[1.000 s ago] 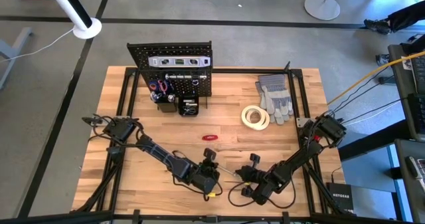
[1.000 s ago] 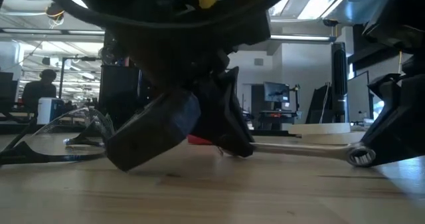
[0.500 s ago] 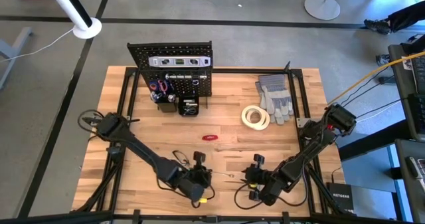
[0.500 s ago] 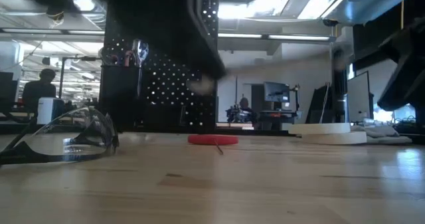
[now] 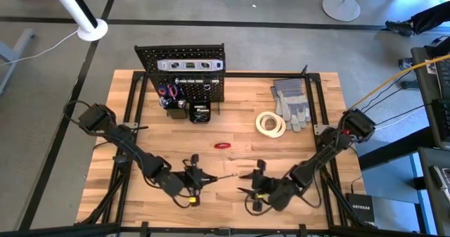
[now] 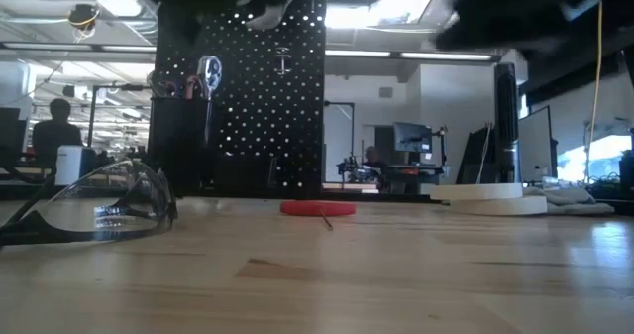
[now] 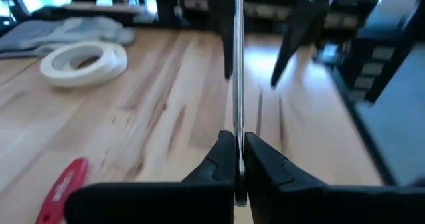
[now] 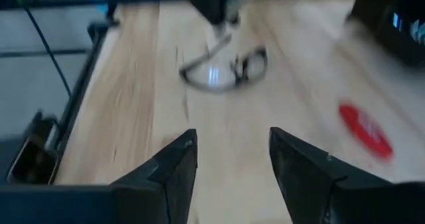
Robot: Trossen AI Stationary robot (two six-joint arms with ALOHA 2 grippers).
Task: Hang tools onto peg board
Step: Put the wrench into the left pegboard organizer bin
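The left gripper (image 5: 204, 175), near the table's front edge, is clamped on a thin silver tool (image 7: 237, 64), probably a wrench; its wrist view and the high view show the grip. The right gripper (image 8: 229, 161) stands parted, empty. Safety glasses (image 6: 94, 207) lie flat; the peg board (image 5: 184, 72) stands at the back.

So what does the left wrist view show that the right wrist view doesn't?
Only the left wrist view shows the left gripper shut on a slim silver wrench, plus the tape roll and gloves. Only the right wrist view shows the safety glasses. Both show the wooden table and the small red tool lying on it.
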